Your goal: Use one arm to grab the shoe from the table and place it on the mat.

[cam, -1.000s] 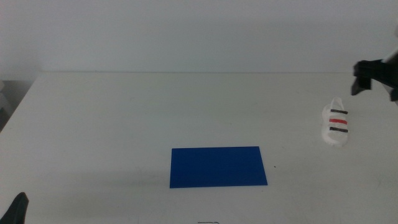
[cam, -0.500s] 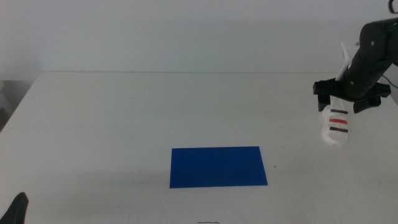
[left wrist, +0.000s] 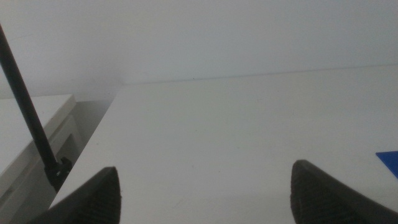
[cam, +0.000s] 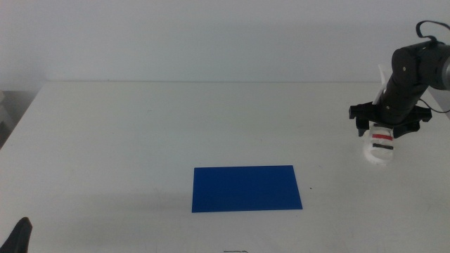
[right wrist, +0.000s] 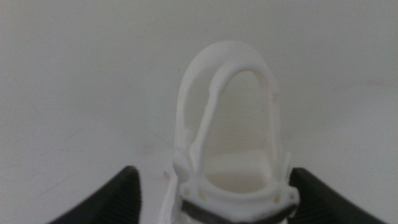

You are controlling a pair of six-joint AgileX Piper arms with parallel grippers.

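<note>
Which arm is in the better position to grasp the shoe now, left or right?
Right. Its tool is open around the shoe, one jaw on each side. The left tool waits at the near left table corner, to the left of the mat.

The small white chunky-soled shoe (cam: 380,143) with black and red straps lies on the white tabletop (cam: 140,133) between the right gripper's (cam: 385,125) spread jaws (heel loop uppermost), well apart from the flat dark blue rectangular mat (cam: 247,188).
</note>
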